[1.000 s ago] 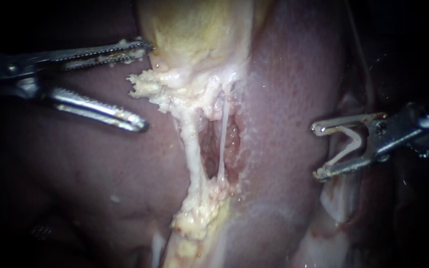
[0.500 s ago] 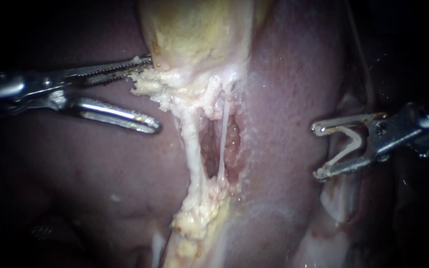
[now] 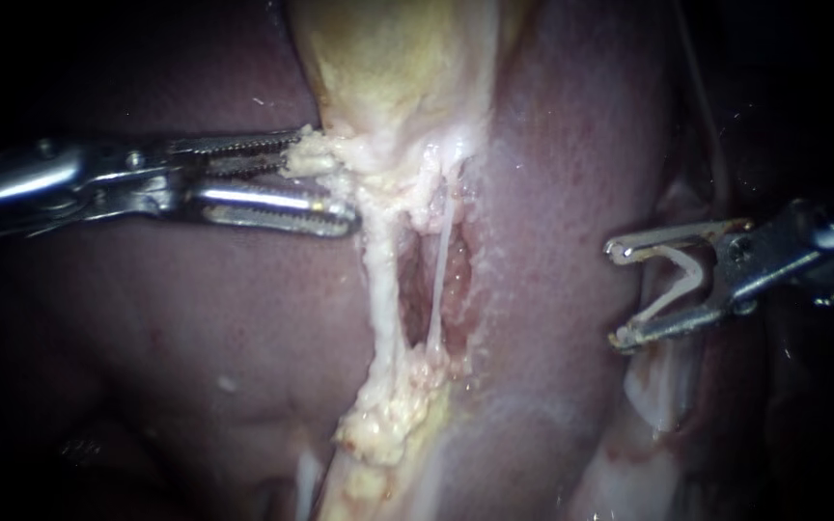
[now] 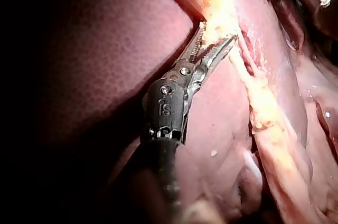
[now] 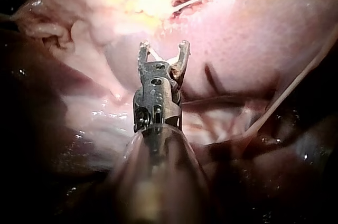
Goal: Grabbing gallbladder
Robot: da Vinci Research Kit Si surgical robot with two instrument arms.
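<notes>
Now my left instrument (image 3: pixel 325 183) is at the ragged bottom edge of the gallbladder (image 3: pixel 393 68), with its jaws still open around it. I think it should take a good bite and pull gently, so nothing tears. My right instrument (image 3: pixel 615 294) is waiting well apart, its wide jaws holding a white clip (image 3: pixel 687 275).

Light falls brightest on the gallbladder (image 3: pixel 388 77); edges sink into deep shadow

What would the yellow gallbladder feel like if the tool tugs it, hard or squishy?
Probably squishy and floppy: where the left instrument has its open jaws around the gallbladder, its ragged edge looks bunched up. Likely stretchy too, since thin strings stretch out below it. It looks wet, so it may be slippery.
</notes>
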